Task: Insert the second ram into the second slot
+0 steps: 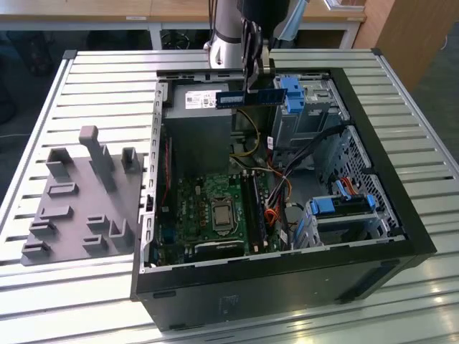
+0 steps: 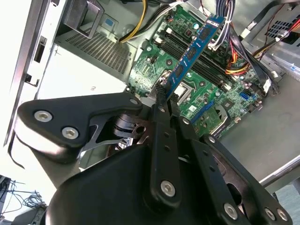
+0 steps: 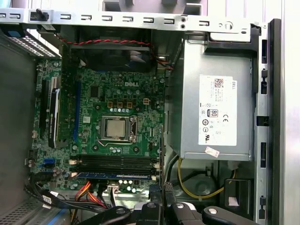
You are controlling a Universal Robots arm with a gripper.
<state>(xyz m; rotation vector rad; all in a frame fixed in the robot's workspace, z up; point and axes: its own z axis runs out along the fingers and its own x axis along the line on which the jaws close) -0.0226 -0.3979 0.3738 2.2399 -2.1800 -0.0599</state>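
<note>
- Pincer (image 2: pixel 165 95) is seen clenched on the middle of the second ram (image 2: pixel 194 47) in the second wrist view, with the fingertips (image 2: pixel 161 92) pressed against both flat faces
- In the exterior view the second ram (image 1: pixel 247 97) is held aloft by the gripper (image 1: pixel 250 87), lying level and long-edge down, above the open computer case (image 1: pixel 287 276) and clear of the board
- A white label is seen on the stick near the end towards the exterior view's left; its print cannot be made out
- Below, the green motherboard (image 3: pixel 93 103) is seen with its memory slots (image 3: pixel 115 163) lying side by side; a blue stick (image 3: pixel 115 176) appears seated in one of them
- Processor socket (image 3: pixel 116 129) is noted just beside the slots
- Further off, a white label with a code square and marks is carried by the grey power supply (image 3: pixel 218 70)
- Grey fixture plate (image 1: pixel 79 193) lies on the slatted table (image 1: pixel 107 86), at the exterior view's left
</note>
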